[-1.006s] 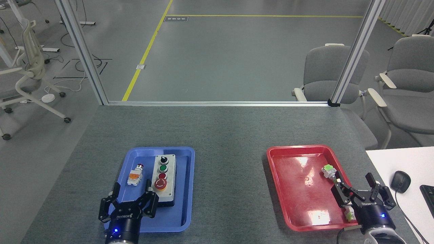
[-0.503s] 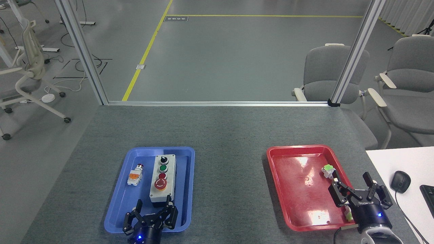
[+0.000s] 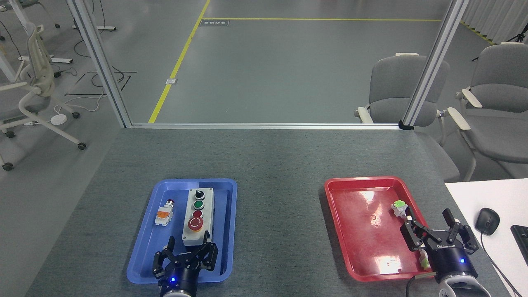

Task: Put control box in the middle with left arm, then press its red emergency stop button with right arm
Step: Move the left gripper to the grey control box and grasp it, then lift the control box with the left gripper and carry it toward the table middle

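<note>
The control box, light grey with a black base, lies lengthwise in the blue tray. Its row of controls ends nearest me with the red emergency stop button on a yellow ring. My left gripper stands open at the box's near end, fingers spread on either side of that end, nothing gripped. Over the red tray's near right corner my right gripper hangs open and empty.
A small loose push-button part lies in the blue tray left of the box. The red tray holds a green-topped part and another small part by my right wrist. A white desk with a mouse borders the right.
My left gripper moved right from the tray's near left to the box's near end, then crept slightly forward. The right gripper shifted only a little.
</note>
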